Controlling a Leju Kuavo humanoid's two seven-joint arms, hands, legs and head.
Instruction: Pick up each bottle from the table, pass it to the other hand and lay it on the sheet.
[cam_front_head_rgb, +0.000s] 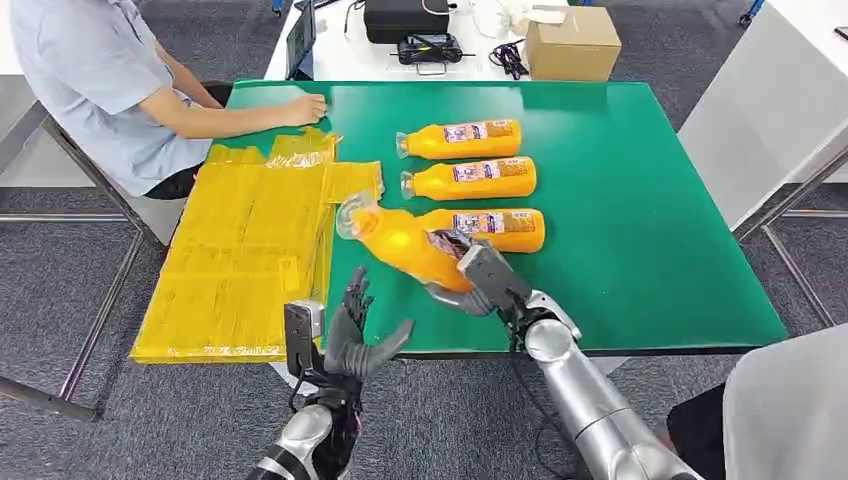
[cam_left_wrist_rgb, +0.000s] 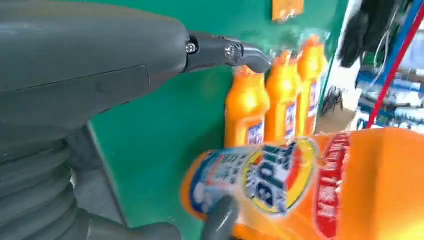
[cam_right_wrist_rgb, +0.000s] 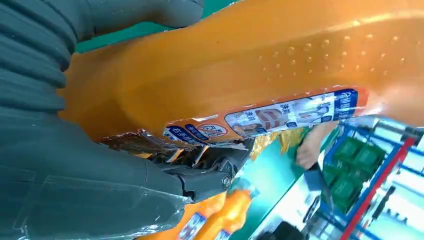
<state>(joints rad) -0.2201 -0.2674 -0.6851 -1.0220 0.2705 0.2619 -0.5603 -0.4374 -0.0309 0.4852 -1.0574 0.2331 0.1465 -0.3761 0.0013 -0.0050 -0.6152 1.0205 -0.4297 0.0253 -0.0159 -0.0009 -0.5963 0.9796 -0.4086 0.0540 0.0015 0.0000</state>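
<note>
One bottle (cam_front_head_rgb: 400, 243) tilted, cap toward sheet (cam_front_head_rgb: 240, 260)

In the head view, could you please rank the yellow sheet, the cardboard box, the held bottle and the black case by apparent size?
1. yellow sheet, by far the largest.
2. held bottle, gripped by the right hand; it is nearer the camera, so it looks bigger.
3. and 4. cardboard box and black case: they look alike, and the case is cut off, so I would not rank them.
</note>
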